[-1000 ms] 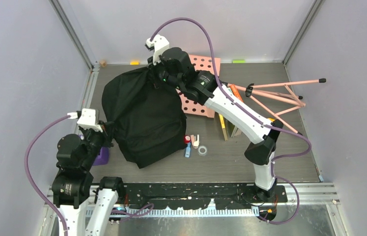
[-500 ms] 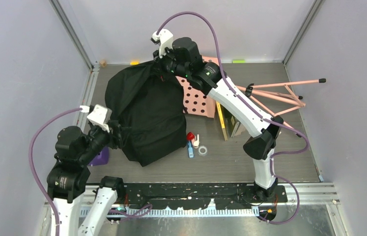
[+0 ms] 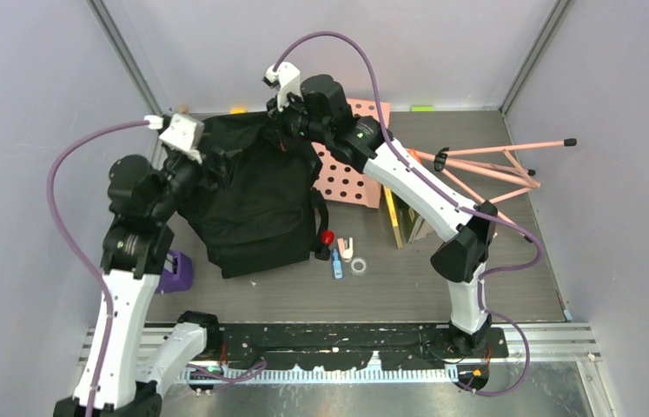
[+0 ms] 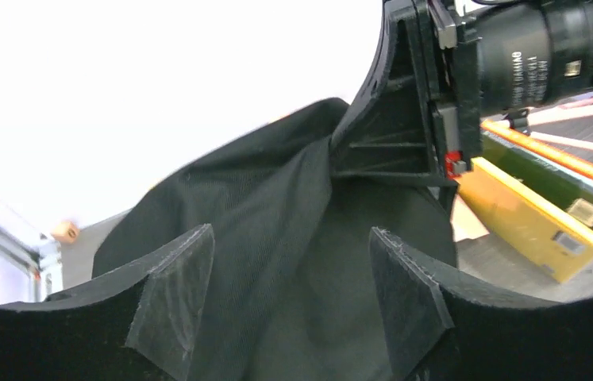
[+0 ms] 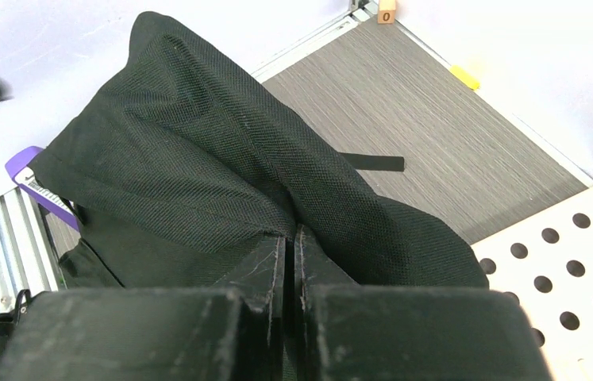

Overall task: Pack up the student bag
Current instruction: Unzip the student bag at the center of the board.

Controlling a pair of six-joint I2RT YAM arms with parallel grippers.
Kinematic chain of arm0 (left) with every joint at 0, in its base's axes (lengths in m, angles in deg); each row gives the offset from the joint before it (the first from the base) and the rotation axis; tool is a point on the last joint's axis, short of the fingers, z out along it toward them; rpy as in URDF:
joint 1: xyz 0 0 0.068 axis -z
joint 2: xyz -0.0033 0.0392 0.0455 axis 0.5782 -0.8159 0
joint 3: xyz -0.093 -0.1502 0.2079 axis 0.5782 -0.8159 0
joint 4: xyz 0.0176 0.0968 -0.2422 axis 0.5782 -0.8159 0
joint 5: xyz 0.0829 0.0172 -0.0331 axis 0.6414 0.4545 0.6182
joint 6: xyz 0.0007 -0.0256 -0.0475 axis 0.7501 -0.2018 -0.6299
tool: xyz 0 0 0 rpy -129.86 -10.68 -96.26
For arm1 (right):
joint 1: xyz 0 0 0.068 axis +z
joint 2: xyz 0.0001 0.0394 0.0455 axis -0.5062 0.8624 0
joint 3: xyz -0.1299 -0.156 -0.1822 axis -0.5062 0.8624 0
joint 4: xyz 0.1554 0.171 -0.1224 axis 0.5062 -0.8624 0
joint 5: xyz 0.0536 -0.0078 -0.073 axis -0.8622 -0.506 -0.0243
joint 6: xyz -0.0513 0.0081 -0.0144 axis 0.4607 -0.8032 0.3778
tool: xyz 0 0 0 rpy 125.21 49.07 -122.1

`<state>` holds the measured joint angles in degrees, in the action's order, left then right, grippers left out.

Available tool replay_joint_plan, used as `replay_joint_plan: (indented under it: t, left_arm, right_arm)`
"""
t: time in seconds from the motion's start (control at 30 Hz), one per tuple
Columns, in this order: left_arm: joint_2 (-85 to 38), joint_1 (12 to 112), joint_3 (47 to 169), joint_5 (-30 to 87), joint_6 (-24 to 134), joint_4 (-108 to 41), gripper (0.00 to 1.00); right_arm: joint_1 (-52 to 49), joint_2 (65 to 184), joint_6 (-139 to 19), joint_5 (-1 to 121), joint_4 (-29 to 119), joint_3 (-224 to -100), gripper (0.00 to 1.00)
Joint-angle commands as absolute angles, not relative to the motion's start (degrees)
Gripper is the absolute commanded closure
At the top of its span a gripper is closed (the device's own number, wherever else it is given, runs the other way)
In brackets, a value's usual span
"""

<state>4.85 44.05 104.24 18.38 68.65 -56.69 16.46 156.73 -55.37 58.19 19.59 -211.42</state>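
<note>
The student bag (image 3: 255,213), a big black fabric backpack, stands in the left middle of the table, its top pulled up toward the back. My right gripper (image 3: 288,124) is shut on a fold of the bag's top fabric (image 5: 198,159); the right wrist view shows the jaws (image 5: 290,236) pinched tight on the cloth. At the bag's far-left top, my left gripper (image 3: 216,159) is open, and between its fingers (image 4: 291,242) lies only loose bag fabric (image 4: 261,182), untouched by the pads. The bag's inside is hidden.
A pink pegboard (image 3: 360,169) leans behind the bag. Right of it are a pink folding rack (image 3: 494,169) and yellow and green books (image 3: 403,221). A red-capped item (image 3: 327,237), a blue item (image 3: 335,265) and a tape roll (image 3: 358,265) lie by the bag. A purple object (image 3: 177,271) sits near left.
My left gripper opened and swung up from the bag's near-left side to its far-left top. The bag's shape stayed about as wide. The right gripper kept its hold at the top.
</note>
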Motion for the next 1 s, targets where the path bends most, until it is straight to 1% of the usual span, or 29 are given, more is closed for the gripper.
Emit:
replay_joint_plan:
  t: [0.0, 0.2, 0.3, 0.4, 0.47, 0.5, 0.6, 0.67, 0.7, 0.73, 0.77, 0.8, 0.87, 0.9, 0.97]
  left_arm:
    - [1.11, 46.82, 103.12, 17.46, 78.10, -44.21, 0.24]
    - [-2.22, 51.48, 102.83, 20.75, 86.43, -44.20, 0.17]
    - [-2.40, 51.91, 102.15, 23.08, 88.39, -44.31, 0.17]
    - [-2.65, 52.38, 101.66, 25.86, 91.05, -45.57, 0.19]
    - [-2.94, 52.61, 101.46, 28.12, 92.35, -46.25, 0.26]
    - [-3.15, 52.63, 101.45, 28.57, 92.98, -46.89, 0.27]
    - [-3.91, 52.72, 101.45, 30.22, 94.27, -47.70, 0.28]
    - [-4.71, 52.85, 101.86, 31.48, 94.57, -47.80, 0.35]
    - [-5.10, 52.89, 102.19, 32.10, 94.57, -47.88, 0.42]
    - [-5.39, 52.96, 102.50, 32.35, 94.49, -47.93, 0.52]
    - [-5.46, 53.06, 102.87, 32.46, 94.20, -47.97, 0.68]
    - [-5.33, 53.12, 103.01, 32.56, 93.73, -47.70, 0.80]
    - [-4.55, 53.16, 102.83, 32.89, 92.89, -46.45, 0.98]
    - [-3.84, 53.16, 102.66, 33.19, 92.71, -45.88, 1.00]
    - [-2.36, 53.18, 102.99, 33.92, 92.14, -45.69, 1.00]
  right_arm:
    - [16.17, 153.51, -56.67, 56.56, 21.88, -211.11, 1.00]
    - [16.17, 152.93, -56.36, 56.20, 21.78, -210.82, 1.00]
    - [16.17, 152.48, -55.99, 56.20, 21.48, -210.75, 1.00]
    - [16.17, 152.17, -55.63, 56.20, 21.39, -210.60, 1.00]
    - [16.16, 151.86, -55.64, 56.21, 21.35, -210.51, 1.00]
    - [16.17, 151.63, -55.64, 56.20, 21.30, -210.41, 1.00]
    - [16.17, 151.23, -55.54, 56.11, 21.33, -210.25, 1.00]
    - [16.17, 151.05, -55.48, 56.11, 21.29, -210.21, 1.00]
    - [16.17, 150.92, -55.34, 56.15, 21.24, -210.16, 1.00]
    - [16.17, 150.85, -55.19, 56.22, 21.22, -210.13, 1.00]
    - [16.17, 150.80, -55.06, 56.60, 21.27, -210.07, 1.00]
    - [16.17, 150.80, -54.92, 56.88, 21.32, -210.00, 1.00]
    - [16.17, 150.75, -54.59, 57.73, 22.08, -209.46, 1.00]
    - [16.17, 150.81, -54.50, 58.10, 22.98, -209.07, 1.00]
    - [16.24, 151.52, -53.92, 58.20, 24.40, -209.17, 1.00]
